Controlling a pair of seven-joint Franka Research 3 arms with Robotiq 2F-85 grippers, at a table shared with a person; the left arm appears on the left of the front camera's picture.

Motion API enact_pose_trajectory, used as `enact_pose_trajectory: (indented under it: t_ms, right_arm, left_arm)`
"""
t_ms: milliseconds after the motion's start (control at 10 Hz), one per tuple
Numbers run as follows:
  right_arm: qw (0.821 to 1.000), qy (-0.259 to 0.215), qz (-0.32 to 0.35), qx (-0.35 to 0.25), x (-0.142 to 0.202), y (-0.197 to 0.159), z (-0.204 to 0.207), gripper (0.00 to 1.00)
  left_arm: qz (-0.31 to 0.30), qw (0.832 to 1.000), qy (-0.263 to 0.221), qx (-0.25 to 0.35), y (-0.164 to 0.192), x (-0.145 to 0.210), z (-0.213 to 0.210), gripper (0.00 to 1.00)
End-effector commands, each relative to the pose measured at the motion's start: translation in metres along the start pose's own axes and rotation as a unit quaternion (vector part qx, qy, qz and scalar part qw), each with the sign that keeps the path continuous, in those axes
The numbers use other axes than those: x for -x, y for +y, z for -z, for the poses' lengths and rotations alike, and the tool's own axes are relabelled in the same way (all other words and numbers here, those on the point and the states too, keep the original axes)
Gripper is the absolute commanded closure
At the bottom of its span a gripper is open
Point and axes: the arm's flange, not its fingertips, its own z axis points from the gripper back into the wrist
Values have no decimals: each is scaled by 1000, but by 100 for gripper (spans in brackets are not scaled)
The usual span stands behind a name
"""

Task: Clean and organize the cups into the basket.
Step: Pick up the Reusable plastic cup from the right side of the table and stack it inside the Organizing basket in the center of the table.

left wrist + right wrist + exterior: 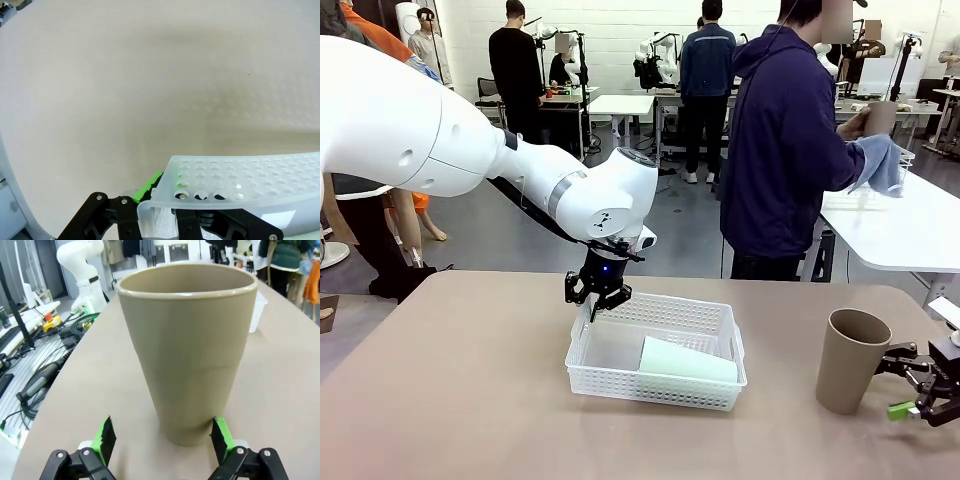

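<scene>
The right gripper (pixel 163 442) is sitting low over the table (pixel 450 400) with its jaws standing wide. In the right wrist view its two green pads (pixel 105 439) are flanking the base of the tan cup (pixel 187 350), one on each side. Whether either pad is touching the cup wall cannot be told. The tan cup is standing upright, mouth up, on the bare tabletop at the robot's right, well apart from the basket (pixel 620 385). Nothing is being held by this gripper.

The basket is resting near the middle of the table. The mint cup (pixel 688 362) is lying on its side inside it, in the right half, with its narrow end pointing toward the basket's right.

The left arm is reaching in from the left and pointing down at the basket's far left corner. The left gripper (pixel 598 300) is clamping the basket there, with its jaws drawn narrow on the wall. In the left wrist view the perforated wall and rolled rim are passing between the fingers, and one green pad is pressing on the outer face.

Across the table a person (pixel 780 150) is standing turned toward the picture's right. The person's hands are holding a beige cup (pixel 880 118) and a blue cloth (pixel 880 165).
</scene>
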Motion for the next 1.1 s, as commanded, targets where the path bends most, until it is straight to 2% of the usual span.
enact_pose_trajectory:
  t_ms: [0,1000]
  right_arm:
    - [1000,-17,4,1,1,-10,10,0]
    - [998,-54,-7,-6,-8,-44,59,0]
  left_arm:
    - [2,1000,-3,-6,2,1,1,100]
    - [2,1000,-3,-6,2,1,1,100]
